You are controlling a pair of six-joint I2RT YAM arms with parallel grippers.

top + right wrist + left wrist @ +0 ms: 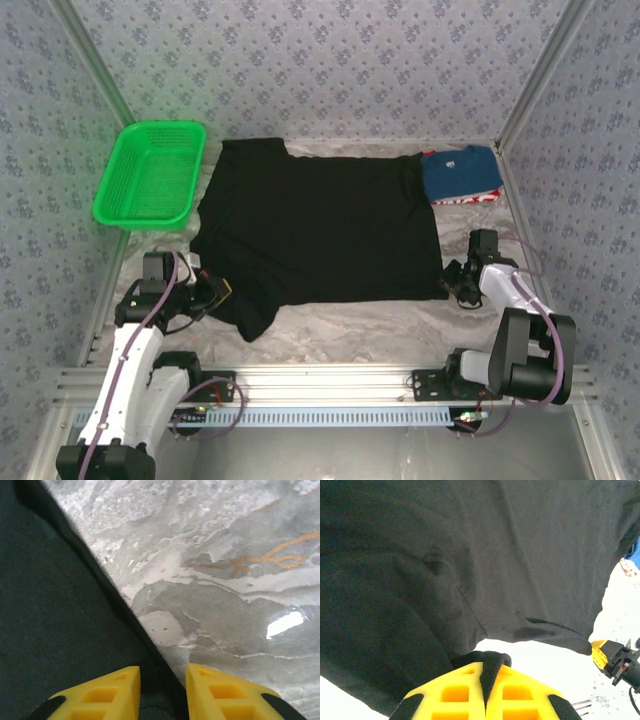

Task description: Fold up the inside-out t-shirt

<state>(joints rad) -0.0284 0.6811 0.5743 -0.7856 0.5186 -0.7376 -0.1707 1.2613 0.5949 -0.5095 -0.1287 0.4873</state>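
Spreading stage, you have no fold made yet | t-shirt lies mostly flat mid-table, near-left sleeve bunched | left gripper clamped on that sleeve | right gripper jaws parted at near-right hem, holding nothing | all folds likely remain

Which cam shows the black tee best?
Top external: the whole t-shirt lies spread on the table. Left wrist gives a close-up of fabric folds and a seam; right wrist catches one edge on the marble.
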